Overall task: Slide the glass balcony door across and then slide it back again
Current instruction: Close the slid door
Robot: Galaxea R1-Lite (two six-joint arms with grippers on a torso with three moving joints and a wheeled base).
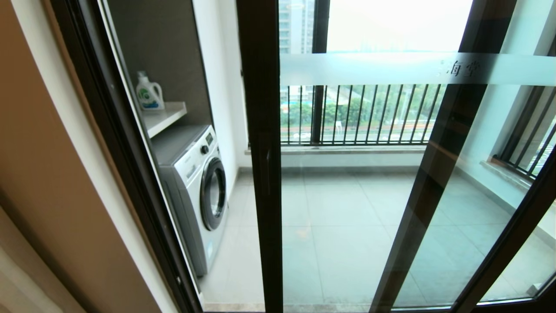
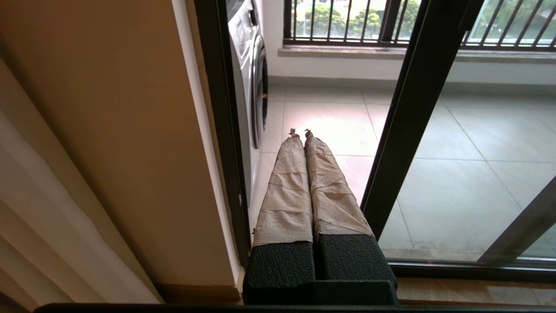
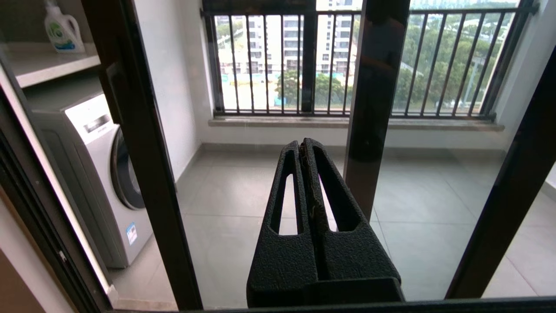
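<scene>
Left gripper, fingers pressed together and empty, points into the gap left of the glass balcony door. Right gripper, likewise closed and empty, faces its glass. The door stands partly open beside the washing machine; sliding seems unfinished.

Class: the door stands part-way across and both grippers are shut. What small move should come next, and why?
Probably ease the left gripper sideways onto the door stile. It hangs shut in the gap beside the stile without touching it, nearer than the right gripper, which is also shut and faces the glass.
</scene>
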